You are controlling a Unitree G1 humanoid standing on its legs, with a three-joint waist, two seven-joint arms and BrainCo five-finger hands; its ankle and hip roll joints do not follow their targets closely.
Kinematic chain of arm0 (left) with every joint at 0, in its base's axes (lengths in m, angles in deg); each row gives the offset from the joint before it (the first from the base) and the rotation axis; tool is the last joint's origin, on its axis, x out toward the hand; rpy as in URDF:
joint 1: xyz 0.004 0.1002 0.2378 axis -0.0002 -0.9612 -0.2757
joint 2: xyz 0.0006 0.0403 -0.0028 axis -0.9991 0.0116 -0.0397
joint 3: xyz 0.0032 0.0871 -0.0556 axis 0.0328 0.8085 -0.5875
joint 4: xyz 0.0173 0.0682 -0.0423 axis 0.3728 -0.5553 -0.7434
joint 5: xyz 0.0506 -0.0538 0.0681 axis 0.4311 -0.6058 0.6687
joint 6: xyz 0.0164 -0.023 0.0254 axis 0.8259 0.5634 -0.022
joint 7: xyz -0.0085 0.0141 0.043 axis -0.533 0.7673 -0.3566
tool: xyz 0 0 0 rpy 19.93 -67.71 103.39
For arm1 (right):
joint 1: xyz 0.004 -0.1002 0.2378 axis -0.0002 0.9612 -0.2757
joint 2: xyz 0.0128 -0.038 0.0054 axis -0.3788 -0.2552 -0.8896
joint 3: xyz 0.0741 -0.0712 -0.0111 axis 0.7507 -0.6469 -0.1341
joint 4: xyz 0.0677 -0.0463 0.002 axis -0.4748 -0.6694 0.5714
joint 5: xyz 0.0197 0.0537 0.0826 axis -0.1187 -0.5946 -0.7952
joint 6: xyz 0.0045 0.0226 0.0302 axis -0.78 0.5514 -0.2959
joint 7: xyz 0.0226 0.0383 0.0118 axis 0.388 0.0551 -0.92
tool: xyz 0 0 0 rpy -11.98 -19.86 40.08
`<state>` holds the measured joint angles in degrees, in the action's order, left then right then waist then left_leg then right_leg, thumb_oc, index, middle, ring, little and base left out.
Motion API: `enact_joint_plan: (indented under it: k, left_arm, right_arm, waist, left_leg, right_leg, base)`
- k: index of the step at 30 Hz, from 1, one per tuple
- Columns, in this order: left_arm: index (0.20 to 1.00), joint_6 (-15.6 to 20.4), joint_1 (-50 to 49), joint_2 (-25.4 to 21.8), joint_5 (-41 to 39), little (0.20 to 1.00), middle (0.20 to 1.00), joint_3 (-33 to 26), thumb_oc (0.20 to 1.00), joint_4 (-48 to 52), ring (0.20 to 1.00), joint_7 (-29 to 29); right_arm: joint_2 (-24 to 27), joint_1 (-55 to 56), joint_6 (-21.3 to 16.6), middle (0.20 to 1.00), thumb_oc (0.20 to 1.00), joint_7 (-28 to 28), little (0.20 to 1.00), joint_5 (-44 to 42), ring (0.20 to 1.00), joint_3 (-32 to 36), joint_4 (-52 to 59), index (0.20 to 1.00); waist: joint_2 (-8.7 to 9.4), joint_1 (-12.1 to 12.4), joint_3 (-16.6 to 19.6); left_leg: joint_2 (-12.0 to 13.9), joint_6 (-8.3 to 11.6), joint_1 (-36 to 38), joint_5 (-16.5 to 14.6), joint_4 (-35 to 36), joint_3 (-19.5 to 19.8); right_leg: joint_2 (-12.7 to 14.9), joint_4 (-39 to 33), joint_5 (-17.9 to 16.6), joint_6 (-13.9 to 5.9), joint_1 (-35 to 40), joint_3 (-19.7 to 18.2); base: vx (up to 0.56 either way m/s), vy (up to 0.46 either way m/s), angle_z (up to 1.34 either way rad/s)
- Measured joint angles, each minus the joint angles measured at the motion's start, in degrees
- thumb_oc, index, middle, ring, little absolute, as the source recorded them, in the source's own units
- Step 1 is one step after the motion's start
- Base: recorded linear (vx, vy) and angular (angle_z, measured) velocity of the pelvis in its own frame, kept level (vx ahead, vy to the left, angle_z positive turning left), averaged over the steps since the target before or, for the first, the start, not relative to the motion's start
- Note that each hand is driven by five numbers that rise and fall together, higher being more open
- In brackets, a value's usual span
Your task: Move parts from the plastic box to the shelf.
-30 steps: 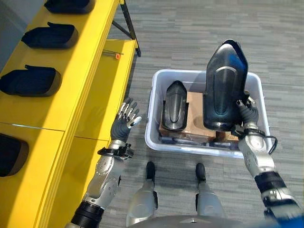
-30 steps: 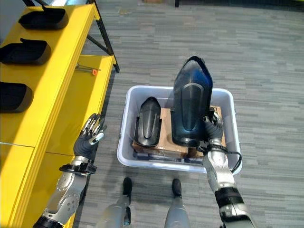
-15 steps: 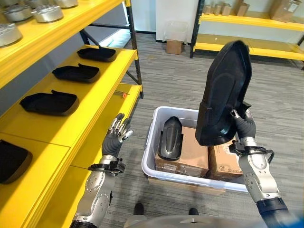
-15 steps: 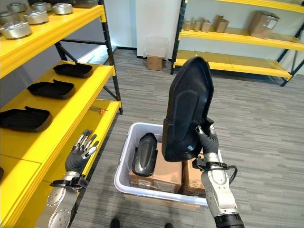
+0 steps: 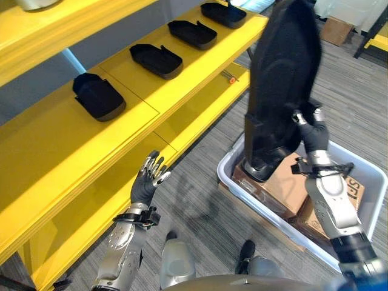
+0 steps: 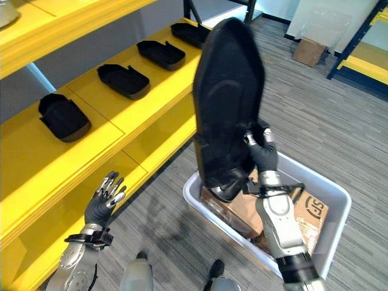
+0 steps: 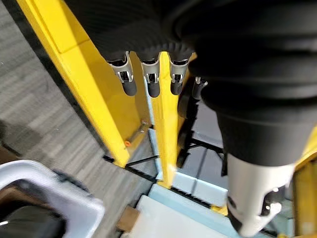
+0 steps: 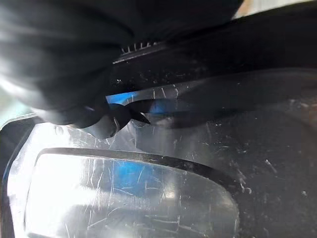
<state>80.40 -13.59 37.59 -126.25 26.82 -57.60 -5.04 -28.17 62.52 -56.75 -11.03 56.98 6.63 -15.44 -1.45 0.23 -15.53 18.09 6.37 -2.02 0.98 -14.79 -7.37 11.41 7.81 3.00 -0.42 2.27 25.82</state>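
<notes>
My right hand [image 5: 314, 134] is shut on a long black moulded part [image 5: 280, 79], held upright above the white plastic box [image 5: 239, 186]; its glossy scratched face shows close up in the right wrist view [image 8: 163, 178]. The box stands on a carton and holds cardboard cartons [image 6: 306, 212]. To the left runs the yellow shelf [image 5: 66, 145] with several black parts [image 5: 98, 96] laid in a row. My left hand [image 5: 147, 182] hangs open beside the shelf's lower edge, its fingers [image 7: 148, 82] straight and holding nothing.
A lower yellow shelf level [image 5: 200, 112] sits beneath the row of parts, with a small orange piece [image 5: 231, 79] on it. Grey carpet [image 5: 200, 200] lies between the shelf and the box. A cardboard box [image 6: 308, 51] stands on the floor at the back.
The whole view has swung toward the yellow shelf as the camera moved. My right hand still holds the black part, now nearer the shelf. The left hand stays open.
</notes>
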Motion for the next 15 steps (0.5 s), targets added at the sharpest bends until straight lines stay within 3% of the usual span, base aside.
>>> enact_joint_plan:
  k: [1,3,5,6,9,10,12,15]
  left_arm:
    - [1.000,-0.04,1.90,-0.24,0.02,1.000,1.000,0.90,1.000,0.22,1.000,0.00]
    - [1.000,0.07,3.63,-0.44,0.02,1.000,1.000,0.57,1.000,0.53,1.000,-0.04]
    - [1.000,0.09,2.06,-1.85,0.00,1.000,1.000,-0.36,1.000,0.47,1.000,-0.16]
    - [1.000,0.14,1.42,-3.77,0.01,1.000,1.000,-0.55,1.000,0.52,1.000,-0.19]
    - [1.000,0.29,-0.21,-4.74,0.04,1.000,1.000,-3.23,1.000,0.46,1.000,-0.39]
    - [1.000,0.31,-1.06,-4.78,0.05,1.000,1.000,-3.90,1.000,0.45,1.000,-0.69]
    - [1.000,0.42,-1.61,-4.54,0.04,1.000,1.000,-4.00,1.000,0.43,1.000,-0.71]
    - [1.000,0.45,-0.95,-2.66,0.37,1.000,1.000,-4.03,1.000,0.27,1.000,-1.32]
  right_arm:
    - [-1.06,1.61,0.02,0.200,0.200,0.38,0.200,-0.08,0.200,1.18,0.01,0.200]
    - [-2.22,2.96,0.09,0.200,0.200,0.40,0.200,0.10,0.200,0.63,0.04,0.200]
    - [-3.98,3.23,0.14,0.200,0.200,-0.80,0.200,1.23,0.200,-0.90,-1.09,0.200]
    - [-4.73,4.25,0.30,0.200,0.200,-0.63,0.200,1.70,0.200,-0.90,-1.32,0.200]
    - [-4.86,4.53,0.92,0.200,0.200,-0.77,0.200,2.13,0.200,-1.01,-1.34,0.200]
    - [-4.88,4.55,0.92,0.200,0.200,-0.82,0.200,2.16,0.200,-1.12,-1.35,0.200]
    - [-5.87,4.77,0.90,0.200,0.200,-1.13,0.200,1.76,0.200,-0.65,-1.67,0.200]
    - [-7.54,4.43,1.18,0.200,0.200,-0.64,0.200,-0.73,0.200,-1.34,-2.35,0.200]
  waist:
    - [-0.39,-0.72,0.25]
    - [0.69,0.05,0.55]
    - [1.43,1.50,1.00]
    - [1.63,2.36,1.16]
    - [3.46,2.62,2.26]
    - [4.81,2.53,3.20]
    - [6.25,2.83,4.39]
    - [7.29,3.34,5.27]
  left_leg:
    - [-1.42,2.66,2.31,-2.25,4.97,0.38]
    - [-4.57,3.12,2.26,-4.51,6.05,0.13]
    - [-7.14,1.77,1.38,-8.43,2.46,-0.09]
    - [-8.76,0.03,-0.41,-9.88,-0.85,-0.03]
    - [-10.66,-1.21,-2.55,-11.11,-2.49,-0.05]
    - [-10.53,-1.75,-3.44,-11.09,-2.76,-0.14]
    - [-11.10,-1.84,-5.69,-11.53,-4.92,0.04]
    - [-12.18,-3.30,-9.17,-12.88,-8.67,0.44]
  right_leg:
    - [1.60,2.11,0.20,-0.66,-0.24,0.28]
    - [4.79,4.07,-0.42,-1.48,-1.02,-0.42]
    - [7.64,3.69,-1.86,-3.27,-0.47,-2.03]
    - [9.59,3.56,-3.37,-3.37,-0.32,-2.02]
    - [10.62,0.59,-5.04,-3.13,0.13,-1.88]
    - [10.86,0.22,-5.83,-3.21,-0.67,-1.97]
    - [10.71,-0.90,-4.78,-3.13,-0.81,-1.98]
    - [11.86,-2.90,-6.78,-6.52,-0.52,-1.07]
  base:
    - [0.07,0.100,0.93]
    - [0.10,0.222,0.63]
    - [0.11,0.269,0.16]
    - [0.09,0.253,0.21]
    - [0.03,0.131,0.09]
    - [0.02,0.131,-0.02]
    - [0.03,0.242,0.02]
    - [0.00,0.169,0.26]
